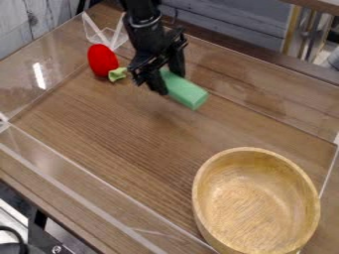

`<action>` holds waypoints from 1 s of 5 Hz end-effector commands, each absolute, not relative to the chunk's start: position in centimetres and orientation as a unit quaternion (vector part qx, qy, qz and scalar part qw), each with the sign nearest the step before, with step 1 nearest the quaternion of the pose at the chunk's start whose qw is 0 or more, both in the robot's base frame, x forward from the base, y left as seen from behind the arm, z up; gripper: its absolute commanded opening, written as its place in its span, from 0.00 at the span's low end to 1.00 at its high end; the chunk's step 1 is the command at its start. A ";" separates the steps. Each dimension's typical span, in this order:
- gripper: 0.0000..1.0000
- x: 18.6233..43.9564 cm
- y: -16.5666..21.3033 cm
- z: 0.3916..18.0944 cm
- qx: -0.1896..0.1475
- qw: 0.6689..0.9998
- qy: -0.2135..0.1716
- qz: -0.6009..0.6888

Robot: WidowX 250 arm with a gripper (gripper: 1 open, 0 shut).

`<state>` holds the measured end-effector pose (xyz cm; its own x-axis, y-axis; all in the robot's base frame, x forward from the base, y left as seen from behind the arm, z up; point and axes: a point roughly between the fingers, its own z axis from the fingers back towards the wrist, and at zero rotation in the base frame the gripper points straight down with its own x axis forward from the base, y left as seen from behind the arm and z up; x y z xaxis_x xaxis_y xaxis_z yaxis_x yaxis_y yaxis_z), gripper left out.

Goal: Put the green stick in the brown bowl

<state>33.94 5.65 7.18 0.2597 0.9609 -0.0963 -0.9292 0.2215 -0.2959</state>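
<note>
- Setting: a robot test bench in a lab or workshop, not a home.
- Work surface: dark wood-grain tabletop (119,139) fenced by low clear acrylic walls (54,193), forming a bounded cell.
- Equipment: black robot arm (143,25) mounted over the surface.
- Surroundings: metal furniture legs (302,35) and a pale floor behind the bench; details beyond are indistinct.

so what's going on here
A robot arm's gripper is shut on one end of the green stick and holds it just off the wooden table, with a faint shadow under the free end. The brown bowl sits empty at the near right corner, well away from the stick. A small red toy lies beside the gripper, untouched.
</note>
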 end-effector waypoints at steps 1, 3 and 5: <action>0.00 35.8 6.0 9.2 -0.160 0.758 -0.109 0.623; 0.00 37.4 6.7 7.4 -0.139 0.722 -0.153 0.660; 0.00 37.4 6.6 7.0 -0.133 0.690 -0.176 0.690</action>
